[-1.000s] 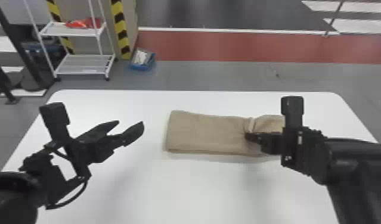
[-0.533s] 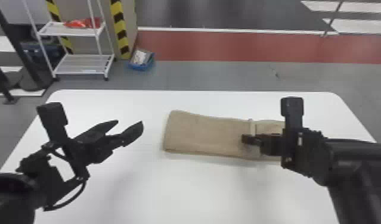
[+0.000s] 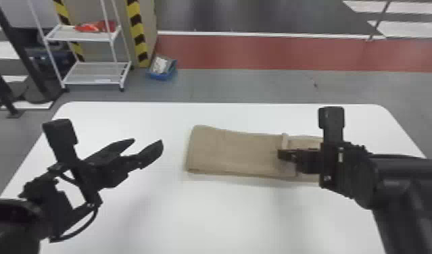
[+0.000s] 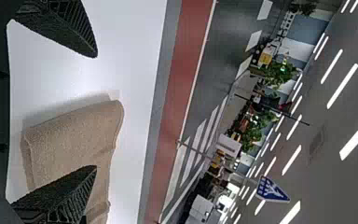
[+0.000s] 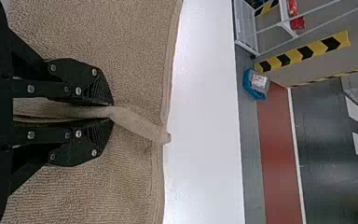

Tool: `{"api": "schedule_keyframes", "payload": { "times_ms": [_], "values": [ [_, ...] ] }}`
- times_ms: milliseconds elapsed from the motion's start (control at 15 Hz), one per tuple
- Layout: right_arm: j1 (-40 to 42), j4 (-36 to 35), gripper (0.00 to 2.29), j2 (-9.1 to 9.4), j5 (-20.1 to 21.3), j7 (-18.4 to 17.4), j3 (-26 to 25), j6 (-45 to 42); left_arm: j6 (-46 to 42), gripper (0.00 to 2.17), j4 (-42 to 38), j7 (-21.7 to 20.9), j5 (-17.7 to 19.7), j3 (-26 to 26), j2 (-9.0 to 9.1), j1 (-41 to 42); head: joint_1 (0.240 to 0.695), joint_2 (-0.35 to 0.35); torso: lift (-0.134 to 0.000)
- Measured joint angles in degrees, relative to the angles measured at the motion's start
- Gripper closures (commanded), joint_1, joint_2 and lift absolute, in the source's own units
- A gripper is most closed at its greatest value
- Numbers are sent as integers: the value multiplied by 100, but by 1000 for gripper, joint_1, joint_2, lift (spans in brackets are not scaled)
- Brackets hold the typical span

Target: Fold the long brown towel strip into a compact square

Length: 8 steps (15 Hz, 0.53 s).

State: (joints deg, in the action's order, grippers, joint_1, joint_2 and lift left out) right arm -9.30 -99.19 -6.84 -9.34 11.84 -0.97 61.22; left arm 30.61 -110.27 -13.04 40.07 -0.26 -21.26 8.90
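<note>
Right gripper (image 3: 282,155) blocks towel's (image 3: 238,152) right (left end's reachable).

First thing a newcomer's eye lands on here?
Probably the brown towel, a long band across the white table, with the right gripper pinching a raised fold of it toward the towel's right part. Next, the left gripper, fingers spread, off the towel's left end. Behind the table, the yellow-and-black striping beside the white shelf rack stands out.
</note>
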Motion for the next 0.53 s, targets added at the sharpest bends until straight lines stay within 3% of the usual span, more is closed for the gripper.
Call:
{"api": "schedule_keyframes", "payload": {
  "times_ms": [200, 533],
  "values": [
    [85, -130, 1139, -7, 1, -15, -9, 110, 4, 22, -53, -3, 0, 13, -1, 41, 695, -28, -124],
    [226, -365, 1146, -53, -69, -63, -87, 300, 10, 22, -112, -5, 9, 17, 0, 103, 695, -36, -124]
  ]
}}
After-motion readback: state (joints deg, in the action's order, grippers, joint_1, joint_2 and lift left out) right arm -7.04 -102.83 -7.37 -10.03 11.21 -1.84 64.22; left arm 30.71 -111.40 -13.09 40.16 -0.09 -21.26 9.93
